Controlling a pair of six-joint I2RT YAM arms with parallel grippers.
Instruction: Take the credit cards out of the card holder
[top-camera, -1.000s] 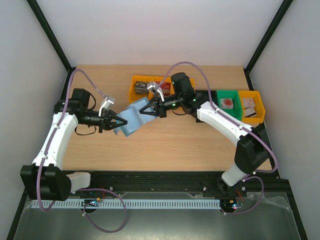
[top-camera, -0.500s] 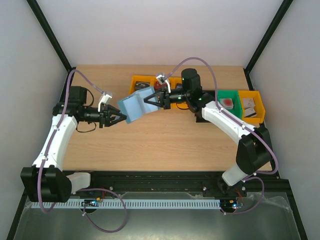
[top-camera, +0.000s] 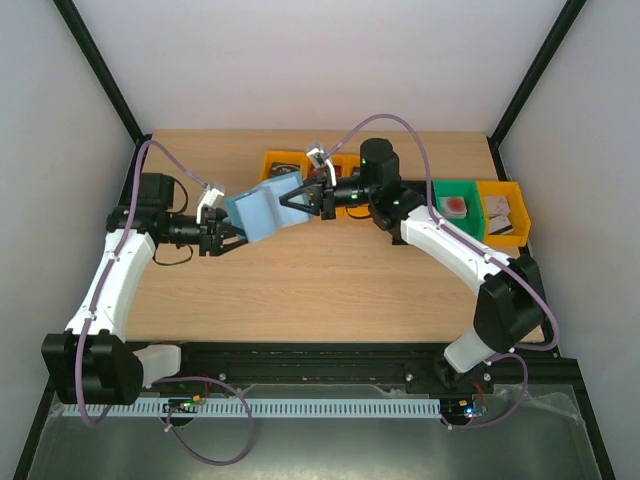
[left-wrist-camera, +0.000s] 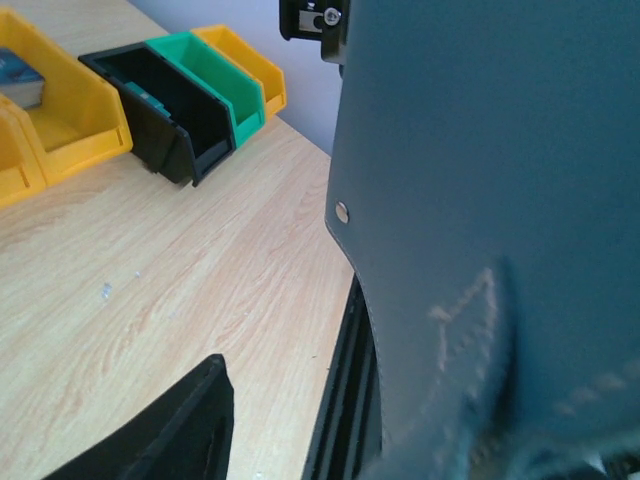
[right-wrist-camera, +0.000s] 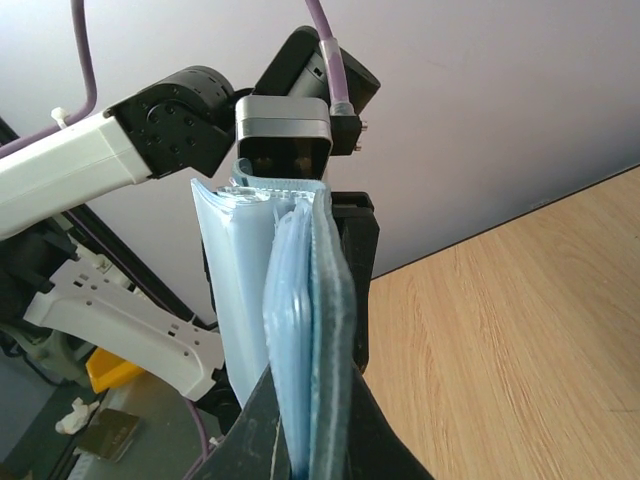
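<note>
— What changes just now?
— The left tool spreads its fingers and lets go. Only the right tool pinches the blue card holder, up over the table.
— And the credit cards?
— None are out yet. Before, the left tool pinches the holder too, and it hangs lower.
</note>
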